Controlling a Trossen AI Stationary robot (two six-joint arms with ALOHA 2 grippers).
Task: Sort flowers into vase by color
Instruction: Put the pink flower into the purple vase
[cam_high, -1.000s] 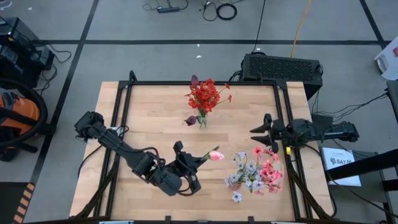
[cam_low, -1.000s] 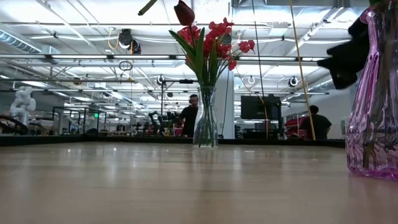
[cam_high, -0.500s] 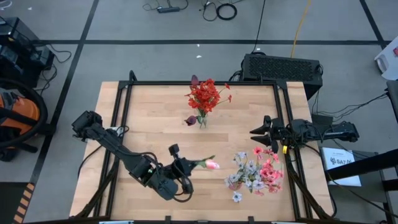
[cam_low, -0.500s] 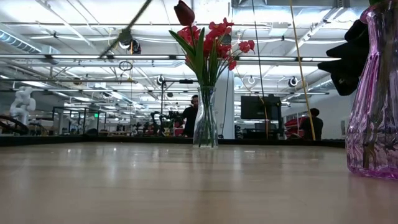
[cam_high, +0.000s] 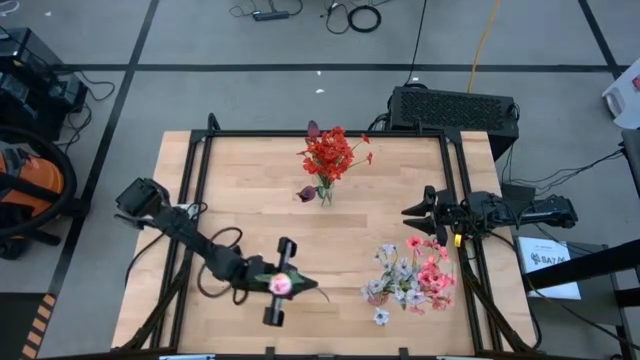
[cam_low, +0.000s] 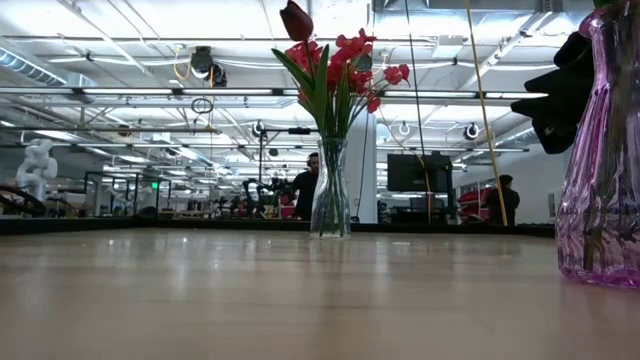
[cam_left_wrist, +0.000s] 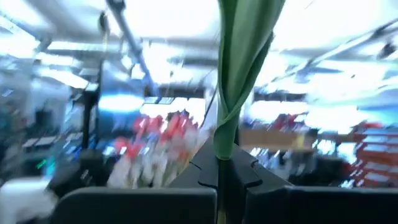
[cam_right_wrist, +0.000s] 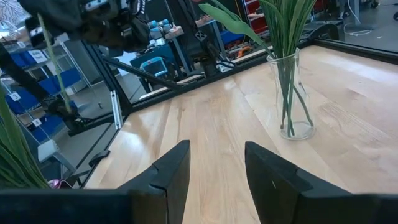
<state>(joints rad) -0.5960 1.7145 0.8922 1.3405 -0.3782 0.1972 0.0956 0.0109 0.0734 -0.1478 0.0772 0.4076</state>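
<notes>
- While carried above the counter (cam_high: 240, 170) near its front edge, left of middle: pink flower (cam_high: 279, 285), bloom facing up toward the overhead camera, stem clamped in left tool (cam_high: 276, 287).
- Left tool pressed together on the green stem (cam_left_wrist: 239, 81); seen in the wrist view rising straight out from between the fingers. Held upright, presumably so the stem can drop end-first into a vase mouth.
- Left arm stretched from the counter's left edge toward the front; pose reads as mid-transfer, not a placing pose.
- Clear vase (cam_high: 324, 193) near the back edge, centre: red flowers (cam_high: 332, 152) plus dark maroon buds (cam_high: 306, 193) already gathered there. Kept apart, evidently as the red group.
- Purple vase (cam_low: 600, 160) toward the front right corner: pink and pale blooms (cam_high: 415, 280) bunched in it. Likely destination for the pink flower, judging by colour.
- Right tool (cam_high: 418, 211) parked at the right edge, just behind the purple vase, fingers spread, pinching nothing. Probably kept back to leave that vase's mouth reachable.
- Next need, as a guess: swing right along the front edge, lower the stem among crowded blooms without tipping the vase.
- People visible far behind the counter in the low view; not involved.
</notes>
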